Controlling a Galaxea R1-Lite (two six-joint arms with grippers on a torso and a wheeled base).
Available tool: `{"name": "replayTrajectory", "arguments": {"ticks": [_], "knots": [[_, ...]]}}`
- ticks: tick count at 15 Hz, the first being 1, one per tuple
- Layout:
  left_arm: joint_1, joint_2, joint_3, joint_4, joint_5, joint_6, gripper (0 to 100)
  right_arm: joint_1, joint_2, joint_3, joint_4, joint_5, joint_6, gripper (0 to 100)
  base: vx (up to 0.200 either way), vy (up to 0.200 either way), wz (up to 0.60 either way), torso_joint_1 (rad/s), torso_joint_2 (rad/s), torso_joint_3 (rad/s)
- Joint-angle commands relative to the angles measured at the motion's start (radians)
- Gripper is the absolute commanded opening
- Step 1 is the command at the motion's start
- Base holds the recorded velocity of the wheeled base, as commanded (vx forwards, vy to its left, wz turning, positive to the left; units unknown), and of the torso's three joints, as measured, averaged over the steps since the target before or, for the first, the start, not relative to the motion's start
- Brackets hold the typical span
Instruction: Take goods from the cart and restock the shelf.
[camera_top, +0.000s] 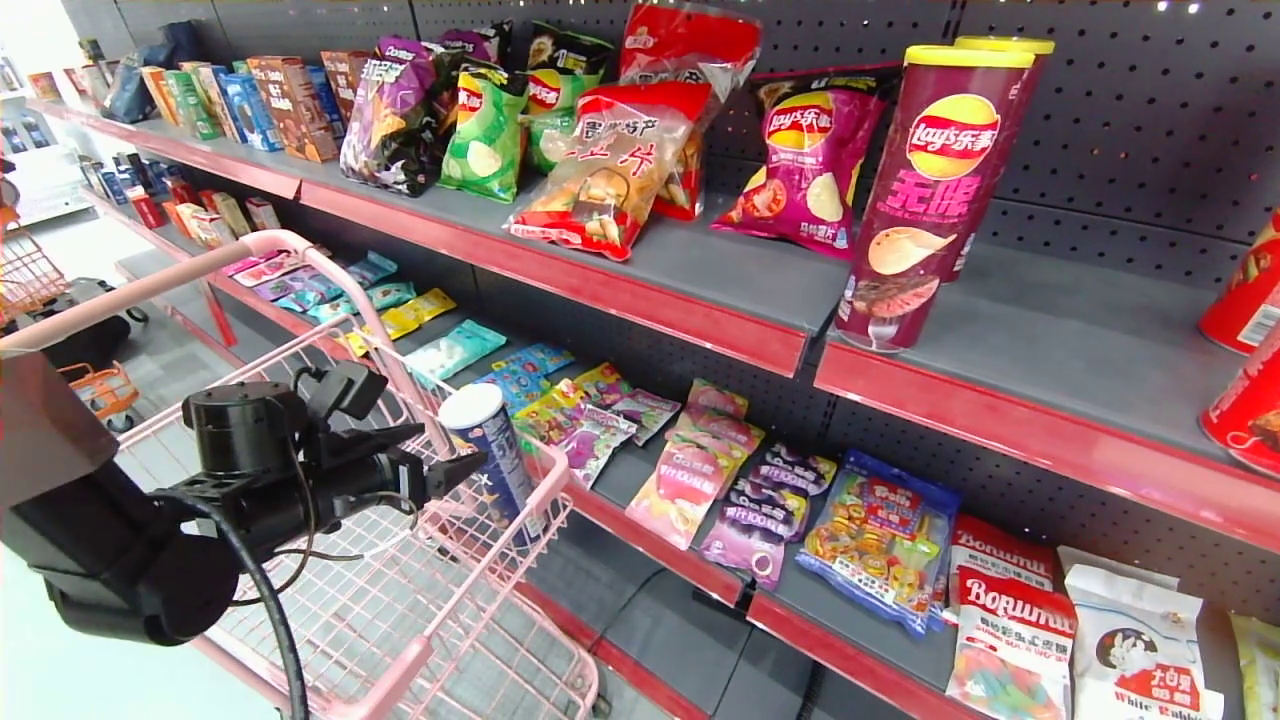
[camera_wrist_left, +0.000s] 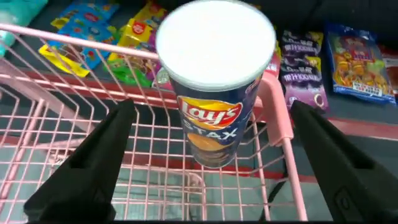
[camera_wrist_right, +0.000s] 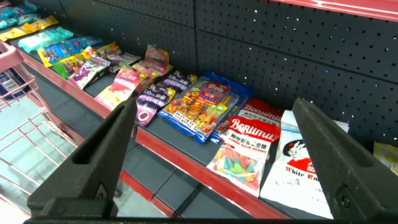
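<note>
A blue chip can (camera_top: 492, 445) with a white lid stands upright in the far corner of the pink wire cart (camera_top: 400, 600). My left gripper (camera_top: 450, 455) hovers inside the cart right beside the can, level with its upper part. In the left wrist view the can (camera_wrist_left: 212, 124) sits between the spread fingers (camera_wrist_left: 93, 162) without touching them; my left gripper (camera_wrist_left: 212, 109) is open. My right gripper (camera_wrist_right: 214, 102) is open and holds nothing, and hangs in front of the lower shelf (camera_wrist_right: 180, 158) over the candy bags (camera_wrist_right: 202, 106).
The upper shelf (camera_top: 1010, 330) holds chip bags (camera_top: 600, 170), two tall maroon chip cans (camera_top: 925, 190) and red cans (camera_top: 1245, 290) at the far right, with bare board between them. Candy packets (camera_top: 880, 535) cover the lower shelf. The cart handle (camera_top: 150, 285) rises on the left.
</note>
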Motion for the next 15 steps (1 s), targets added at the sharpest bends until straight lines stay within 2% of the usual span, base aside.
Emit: {"name": "replayTrajectory", "arguments": {"ticks": [1,5,8,15], "knots": [[-0.017,0.083,-0.004,-0.019,-0.001,0.003,100,0.0,0.001,0.0,0.0,0.001,0.0,100,0.0,0.0,0.0,0.0,0.0,0.0],[-0.037,0.129,-0.064,-0.037,-0.001,0.006,100,0.0,0.001,0.0,0.0,0.001,0.0,100,0.0,0.0,0.0,0.0,0.0,0.0],[-0.037,0.152,-0.103,-0.037,-0.01,0.029,100,0.0,0.001,0.0,0.0,0.001,0.0,100,0.0,0.0,0.0,0.0,0.0,0.0],[-0.061,0.206,-0.168,-0.037,-0.009,0.029,100,0.0,0.001,-0.002,0.0,0.001,0.0,100,0.0,0.0,0.0,0.0,0.0,0.0]]}}
